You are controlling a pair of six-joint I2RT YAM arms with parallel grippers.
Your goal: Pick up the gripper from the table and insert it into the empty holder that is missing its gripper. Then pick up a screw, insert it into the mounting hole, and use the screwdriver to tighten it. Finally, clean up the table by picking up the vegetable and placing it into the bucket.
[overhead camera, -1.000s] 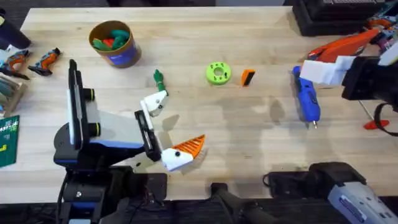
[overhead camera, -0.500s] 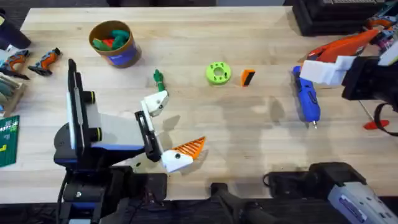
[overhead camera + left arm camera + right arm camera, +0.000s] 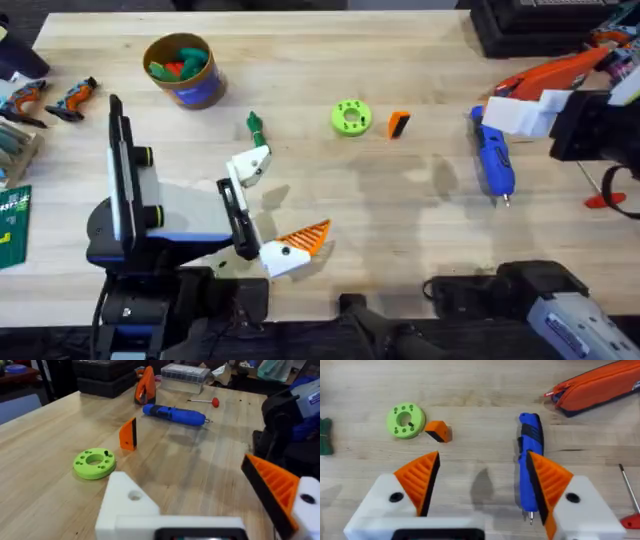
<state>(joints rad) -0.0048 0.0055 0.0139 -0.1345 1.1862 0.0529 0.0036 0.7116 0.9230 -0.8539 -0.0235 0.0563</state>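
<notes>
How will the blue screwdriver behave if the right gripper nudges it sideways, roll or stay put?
The screwdriver lies flat on the table, and its body looks cylindrical, so a sideways nudge would probably roll it. It looks rigid and chunky, likely heavy for its size. The right gripper is open above it, wide enough to straddle the body.

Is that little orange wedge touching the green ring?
Apart. The overhead view shows bare wood between the little orange wedge and the lime-green disc.

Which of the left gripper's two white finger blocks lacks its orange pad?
The holder, the finger nearer the vegetable; the other finger carries an orange ribbed wedge.
</notes>
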